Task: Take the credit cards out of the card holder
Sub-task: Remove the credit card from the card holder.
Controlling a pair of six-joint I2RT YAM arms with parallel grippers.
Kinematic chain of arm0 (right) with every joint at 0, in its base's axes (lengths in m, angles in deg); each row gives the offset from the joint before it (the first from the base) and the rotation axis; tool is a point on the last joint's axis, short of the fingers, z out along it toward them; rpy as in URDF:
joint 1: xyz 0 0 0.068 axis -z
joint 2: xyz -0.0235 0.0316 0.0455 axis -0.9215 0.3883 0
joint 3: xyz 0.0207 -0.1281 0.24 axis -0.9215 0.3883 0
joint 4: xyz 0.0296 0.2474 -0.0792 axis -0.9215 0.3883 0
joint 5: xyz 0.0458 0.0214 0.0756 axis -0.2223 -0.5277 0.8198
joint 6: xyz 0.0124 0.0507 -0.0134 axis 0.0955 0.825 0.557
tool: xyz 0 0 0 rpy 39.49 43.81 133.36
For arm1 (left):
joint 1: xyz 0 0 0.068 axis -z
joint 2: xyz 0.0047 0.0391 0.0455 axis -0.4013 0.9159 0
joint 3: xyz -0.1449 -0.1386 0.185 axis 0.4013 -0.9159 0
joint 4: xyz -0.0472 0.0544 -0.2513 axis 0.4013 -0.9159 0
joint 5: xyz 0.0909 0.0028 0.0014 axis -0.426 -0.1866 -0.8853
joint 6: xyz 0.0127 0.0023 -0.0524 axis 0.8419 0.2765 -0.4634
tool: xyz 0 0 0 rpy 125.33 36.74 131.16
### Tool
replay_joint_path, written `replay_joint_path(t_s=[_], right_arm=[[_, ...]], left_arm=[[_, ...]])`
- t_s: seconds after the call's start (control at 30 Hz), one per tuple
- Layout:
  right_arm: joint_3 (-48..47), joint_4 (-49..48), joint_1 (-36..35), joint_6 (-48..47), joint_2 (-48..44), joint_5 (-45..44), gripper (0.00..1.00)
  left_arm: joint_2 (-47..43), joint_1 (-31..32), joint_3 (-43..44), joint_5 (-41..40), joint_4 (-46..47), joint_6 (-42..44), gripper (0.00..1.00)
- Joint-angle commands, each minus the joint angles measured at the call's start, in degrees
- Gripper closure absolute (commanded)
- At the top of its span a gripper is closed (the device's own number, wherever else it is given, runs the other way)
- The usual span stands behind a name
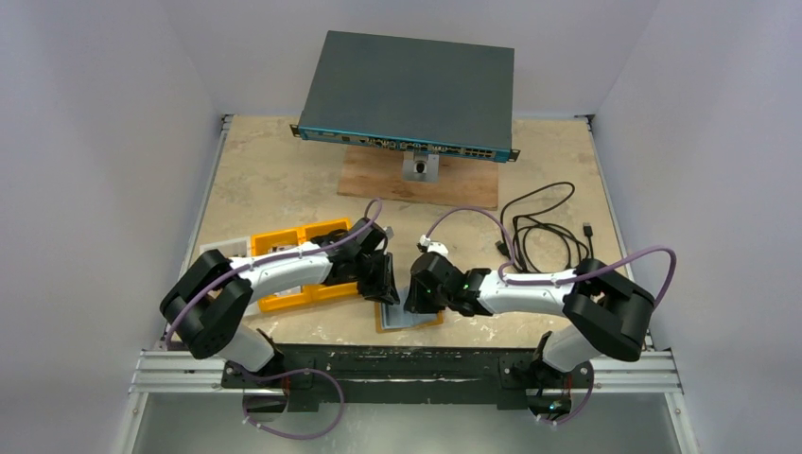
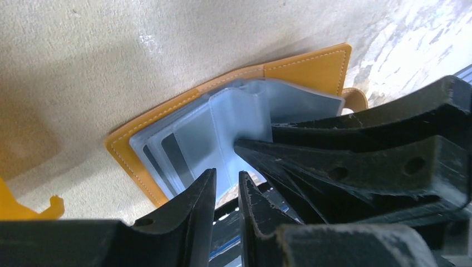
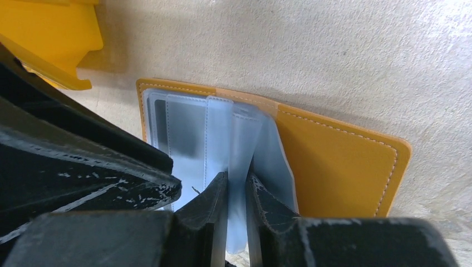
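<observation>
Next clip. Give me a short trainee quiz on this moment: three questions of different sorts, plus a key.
1. True or false: the card holder lies closed.
2. What is between the fingers of the right gripper? A a clear sleeve; B a black cable; C a wood board.
3. Fill in: seen from above, the tray lies to the card holder's ____.
Key: 1 false, it lies open. 2 A. 3 left.

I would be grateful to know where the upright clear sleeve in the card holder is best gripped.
Probably its free upper edge, from above: the clear sleeve stands off the spine of the card holder, both faces exposed, and the right claw straddles it.
</observation>
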Motion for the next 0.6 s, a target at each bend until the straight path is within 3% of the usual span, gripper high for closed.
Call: replay_joint_path(t_s=[0.0, 0.57], right_arm=[[3.5, 1.4, 0.6, 0.5, 0.7, 1.7, 0.87], [6.5, -1.4, 2.0, 0.7, 2.4, 3.0, 0.92]], left_arm=[[1.6, 0.6, -0.3, -0.7, 2.5, -0.5, 0.80], [0.9, 1.3, -0.7, -8.0, -3.6, 2.2, 0.74]])
